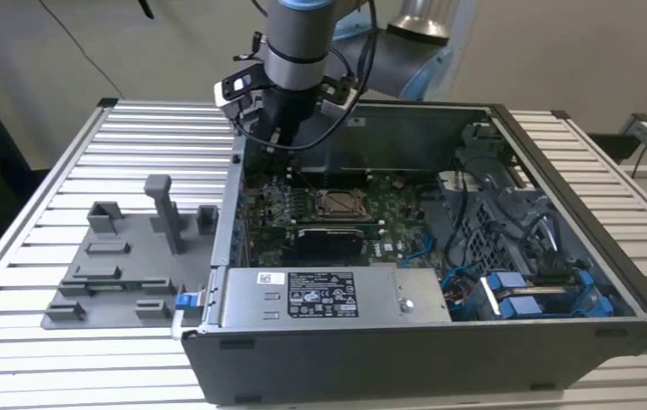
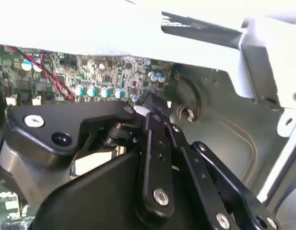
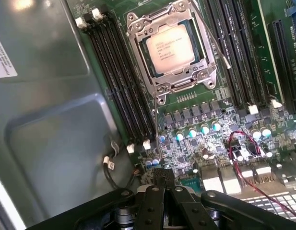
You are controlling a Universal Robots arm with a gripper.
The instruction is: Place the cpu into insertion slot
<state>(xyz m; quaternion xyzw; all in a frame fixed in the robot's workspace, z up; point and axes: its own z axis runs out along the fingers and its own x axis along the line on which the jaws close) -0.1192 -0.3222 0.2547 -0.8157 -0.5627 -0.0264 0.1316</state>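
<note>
Already the cpu (image 3: 174,48), a flat square chip with a pale silvery-tan face, lies inside the insertion slot (image 3: 136,42), ringed by its shiny metal frame. The end effector (image 3: 163,175) hangs over the green board, apart from the chip, with its fingers together on nothing.

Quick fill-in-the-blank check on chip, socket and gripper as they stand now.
The chip lies ___ the metal frame of the socket.
In the first wrist view, long black memory strips run along ___ sides of the socket.
In the exterior view, the gripper hangs to the exterior view's ___ of the socket.
Missing words: inside; both; left.
</note>
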